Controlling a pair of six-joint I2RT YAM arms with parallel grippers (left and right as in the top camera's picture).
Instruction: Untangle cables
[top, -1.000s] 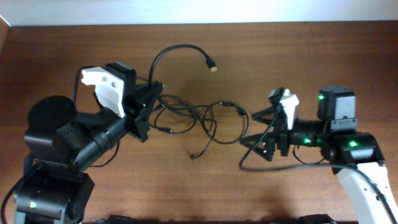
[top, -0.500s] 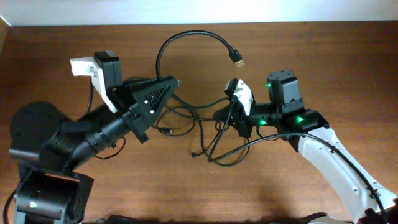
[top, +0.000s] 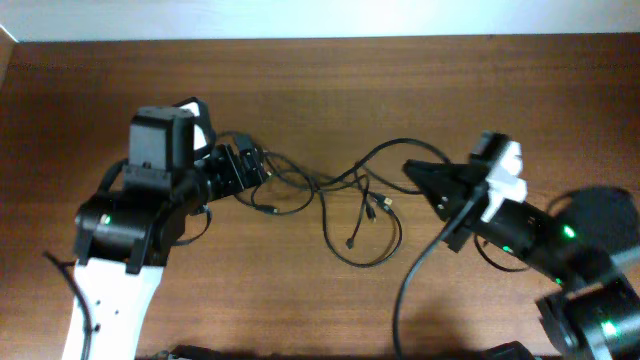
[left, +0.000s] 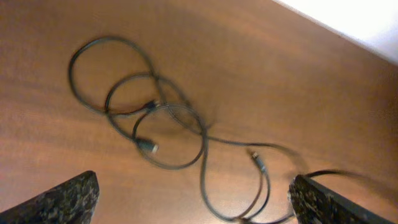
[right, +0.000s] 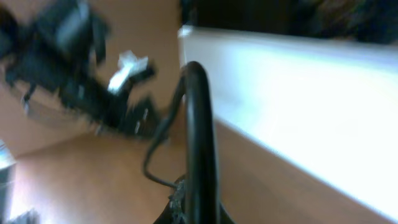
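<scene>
On my screen the brown wooden table (top: 500, 90) fills the overhead view. The left arm (top: 130, 215), black joints on a white lower link, reaches in from the lower left. The right arm (top: 560, 240), dark with green lights, comes in from the lower right.

Between them lie the thin black cables (top: 322, 200), spread in loose overlapping loops across the middle of the table. One strand arches up and right toward the right arm.

The left gripper (top: 240, 168) sits at the left end of the tangle. My left wrist camera shows its two speckled black fingers (left: 62, 199) far apart at the bottom corners, jaws wide, nothing between them. The loops (left: 203, 140) lie on the wood beyond.

The right gripper (top: 415, 172) points left with its jaws closed. The blurred right wrist view shows a black strand rising from between them, so I read it as clamped on one of the cables.

A small plug connector (top: 383, 205) lies just right of the central loops.
</scene>
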